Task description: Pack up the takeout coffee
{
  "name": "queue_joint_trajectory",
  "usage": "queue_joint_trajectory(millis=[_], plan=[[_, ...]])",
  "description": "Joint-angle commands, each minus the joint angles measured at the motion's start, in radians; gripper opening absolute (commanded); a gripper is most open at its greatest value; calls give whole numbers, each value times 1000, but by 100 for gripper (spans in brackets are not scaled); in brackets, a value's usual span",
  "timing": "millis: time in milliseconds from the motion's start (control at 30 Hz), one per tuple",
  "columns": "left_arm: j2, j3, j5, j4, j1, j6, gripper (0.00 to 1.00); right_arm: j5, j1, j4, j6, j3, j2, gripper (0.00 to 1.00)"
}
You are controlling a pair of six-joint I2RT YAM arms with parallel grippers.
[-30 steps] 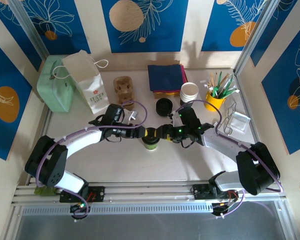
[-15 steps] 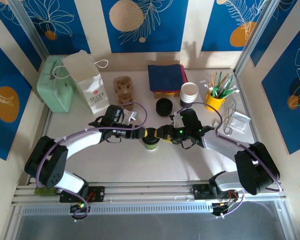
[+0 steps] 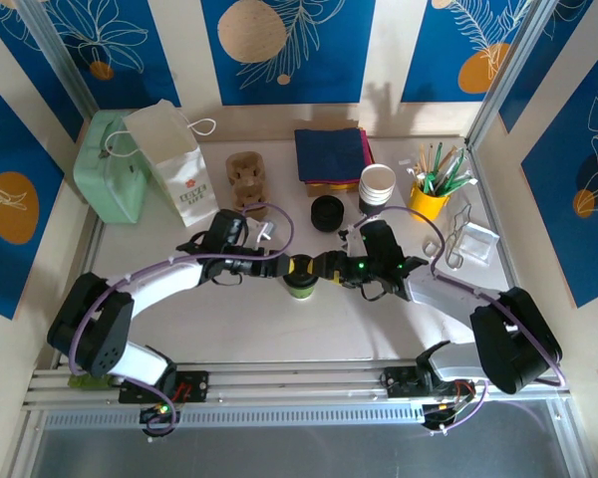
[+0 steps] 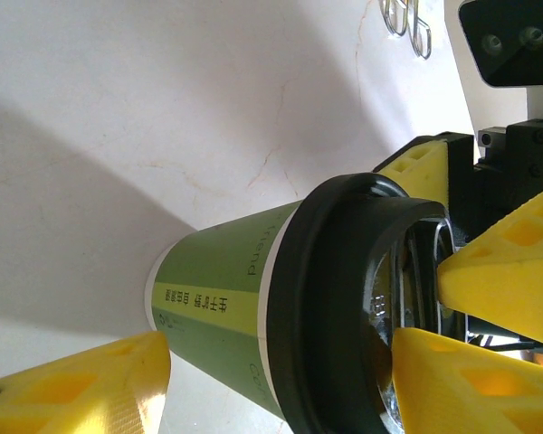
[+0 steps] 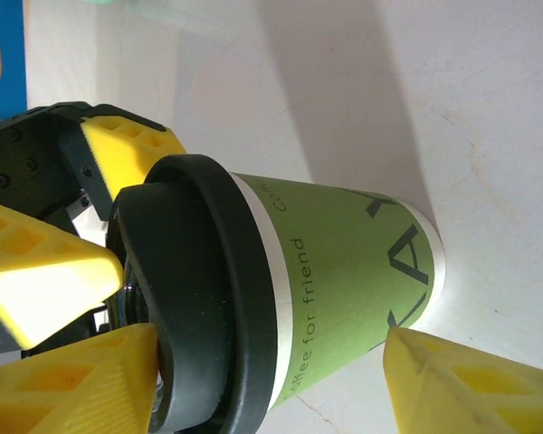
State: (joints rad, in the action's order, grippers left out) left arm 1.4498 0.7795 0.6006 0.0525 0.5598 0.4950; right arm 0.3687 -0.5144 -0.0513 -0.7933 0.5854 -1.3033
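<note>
Flanking the takeout coffee (image 3: 299, 287) from both sides, just below the centre of the top frame, where it stands upright on the pale bench (image 3: 379, 329). Shows there as an olive-green side under a round black lid (image 4: 344, 307), crossed at its upper edge by yellow fingertips.

Reaches in from the left of the frame with the left pincer (image 3: 295, 265), released. In its own wrist view, spreads wide: one yellow finger (image 4: 77, 384) at lower left sits off the cup's foot, apart from it, and the other at lower right lies against the lid's rim. Cannot tell whether that one truly presses or merely overlaps.

Mirrors this from the right with the right pincer (image 3: 326, 267), likewise released: one finger (image 5: 471, 389) at lower right clear of the cup's base, the other at lower left tucked by the lid.

Reads as seating or checking the lid rather than lifting. Turned so that one finger rides at lid height and one hangs low beside the wall, grips nothing by the sides. Probably meant to keep the drink from spilling once moved.

Leaves the packing itself not yet begun, judging by the white paper bag (image 3: 174, 164) and brown cup carrier (image 3: 246, 177) at upper left, well apart from the cup. Calls next for a hold around the green wall, gentle enough not to crush the paper
</note>
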Motion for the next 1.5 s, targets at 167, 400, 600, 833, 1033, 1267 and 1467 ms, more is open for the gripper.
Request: queue_joint_trajectory(millis=[167, 400, 600, 833, 1033, 1267, 1467], plan=[[-44, 38, -92, 139, 26, -53, 67, -82, -13, 267, 20, 81, 34, 66], [-46, 72, -107, 164, 26, -52, 67, -94, -15, 323, 12, 135, 89, 66], [-63, 88, -95, 171, 24, -43, 70, -125, -15, 401, 54, 188, 172, 68], [-114, 109, -102, 178, 8, -18, 75, -79, -22, 464, 129, 244, 262, 75], [-229, 91, -285, 254, -48, 8, 79, -142, -71, 537, 167, 311, 339, 80], [-400, 31, -498, 330, -97, 9, 82, -231, -104, 650, 224, 380, 301, 94], [-520, -4, -612, 379, -111, -22, 82, -395, -193, 762, 248, 488, 185, 99]])
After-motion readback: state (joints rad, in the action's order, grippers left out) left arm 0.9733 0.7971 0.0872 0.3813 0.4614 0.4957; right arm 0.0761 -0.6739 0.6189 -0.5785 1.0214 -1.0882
